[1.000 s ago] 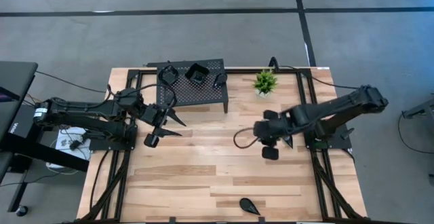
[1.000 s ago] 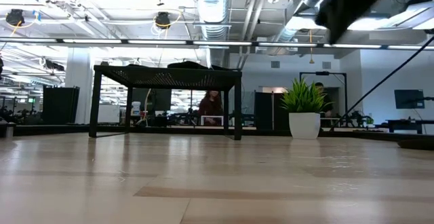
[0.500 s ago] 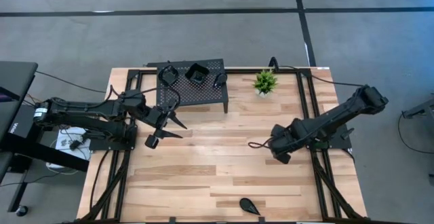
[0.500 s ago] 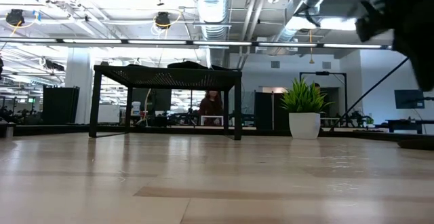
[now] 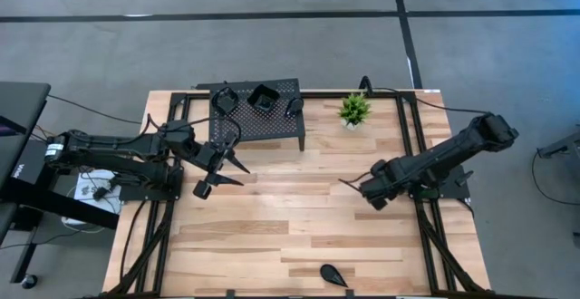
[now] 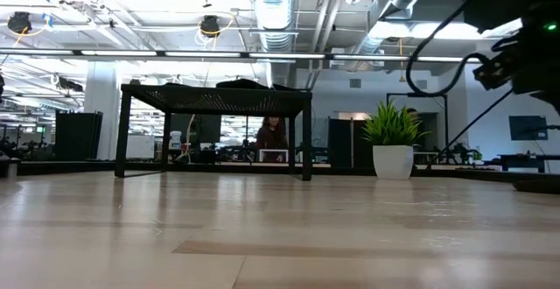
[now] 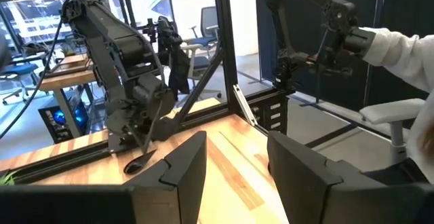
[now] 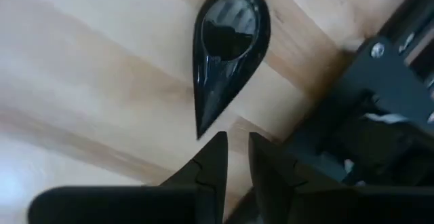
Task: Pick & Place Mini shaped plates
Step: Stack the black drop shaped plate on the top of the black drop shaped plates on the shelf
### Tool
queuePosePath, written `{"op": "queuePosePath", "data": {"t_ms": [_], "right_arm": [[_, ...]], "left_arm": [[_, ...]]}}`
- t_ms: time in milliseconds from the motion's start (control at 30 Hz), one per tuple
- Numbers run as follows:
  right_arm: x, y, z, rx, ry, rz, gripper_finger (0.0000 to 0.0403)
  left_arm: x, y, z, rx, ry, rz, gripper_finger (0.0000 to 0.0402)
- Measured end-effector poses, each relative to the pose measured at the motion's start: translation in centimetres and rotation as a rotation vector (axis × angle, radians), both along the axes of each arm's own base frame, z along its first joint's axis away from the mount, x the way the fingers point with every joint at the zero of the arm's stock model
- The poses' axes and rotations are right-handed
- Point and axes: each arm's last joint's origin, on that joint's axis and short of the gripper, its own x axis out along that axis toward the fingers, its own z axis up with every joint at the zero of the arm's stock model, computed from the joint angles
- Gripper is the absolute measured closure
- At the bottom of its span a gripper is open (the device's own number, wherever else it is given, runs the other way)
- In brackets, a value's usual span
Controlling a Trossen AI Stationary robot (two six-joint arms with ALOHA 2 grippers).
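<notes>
Three mini shaped plates (image 5: pixel 264 98), glossy black, sit on top of the black perforated stand (image 5: pixel 272 129) at the far side. A teardrop plate (image 8: pixel 230 41) lies flat on the wood under my right arm; only its tip (image 5: pixel 345 183) shows in the high view. Another teardrop plate (image 5: pixel 333 274) lies by the near edge. My right gripper (image 8: pixel 237 153) points down just short of the first teardrop's tip, almost shut with nothing in the narrow slit between its fingers. My left gripper (image 5: pixel 241 173) hovers level beside the stand's near left leg, open and empty (image 7: pixel 237 163).
A small green potted plant (image 5: pixel 354 109) stands right of the stand. Black frame rails (image 5: pixel 410 145) run along the table's sides. The wood in the table's middle (image 5: pixel 281 217) is bare. A person's white sleeve (image 7: pixel 400 51) shows beyond the table.
My right gripper has sunk and drawn back toward the table's right edge, rolling its wrist and tipping to point down over the teardrop plate. Its fingers have kept the same narrow gap. No plate has moved.
</notes>
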Motion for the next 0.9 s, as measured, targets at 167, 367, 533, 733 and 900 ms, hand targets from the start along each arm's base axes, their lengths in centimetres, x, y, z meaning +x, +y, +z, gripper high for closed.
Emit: {"op": "queuePosePath", "data": {"t_ms": [167, 367, 533, 733, 900], "right_arm": [[0.7, -0.5, -0.1, -0.022, -0.065, -0.178, 0.0348], [0.8, -1.0, -0.2, -0.060, -0.070, -0.306, 0.0348], [0.9, -1.3, -0.2, -0.070, -0.077, -0.368, 0.0348], [2.1, -1.1, -0.3, -0.041, -0.204, -0.331, 0.0348], [2.2, -1.1, -0.3, -0.058, -0.219, -0.322, 0.0348]], "left_arm": [[0.0, 0.0, 0.0, 0.000, -0.002, 0.001, 0.0243], [0.0, 0.0, 0.0, 0.000, -0.002, 0.003, 0.0243], [0.0, 0.0, 0.0, 0.000, -0.003, 0.003, 0.0243], [0.0, 0.0, 0.0, 0.000, -0.003, 0.002, 0.0243], [0.0, 0.0, 0.0, 0.000, -0.003, 0.002, 0.0243]]}}
